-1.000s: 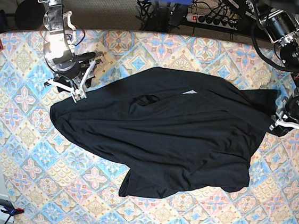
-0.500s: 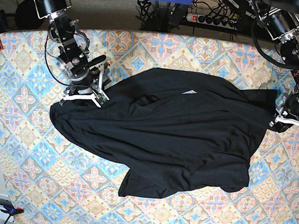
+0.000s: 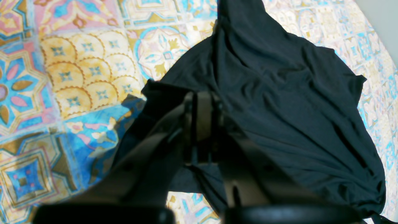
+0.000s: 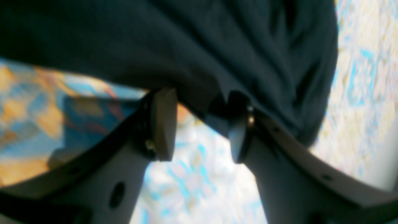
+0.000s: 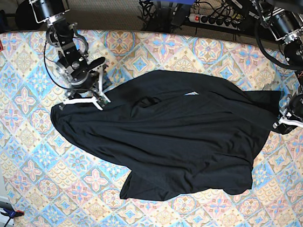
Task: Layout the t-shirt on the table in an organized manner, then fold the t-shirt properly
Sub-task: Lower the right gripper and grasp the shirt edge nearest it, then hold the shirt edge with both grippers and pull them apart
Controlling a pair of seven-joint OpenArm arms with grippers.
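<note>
Meanwhile, the left end effector [image 3: 199, 124] pinches the t-shirt [image 5: 176, 132] edge; the right end effector [image 4: 199, 124], fingers half open, straddles fabric above the tabletop [image 5: 19, 132].

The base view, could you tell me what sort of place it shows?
Probably a robotics lab bench: two arms flank a black t-shirt on a table with a patterned cloth, with a power strip and cables behind.
</note>
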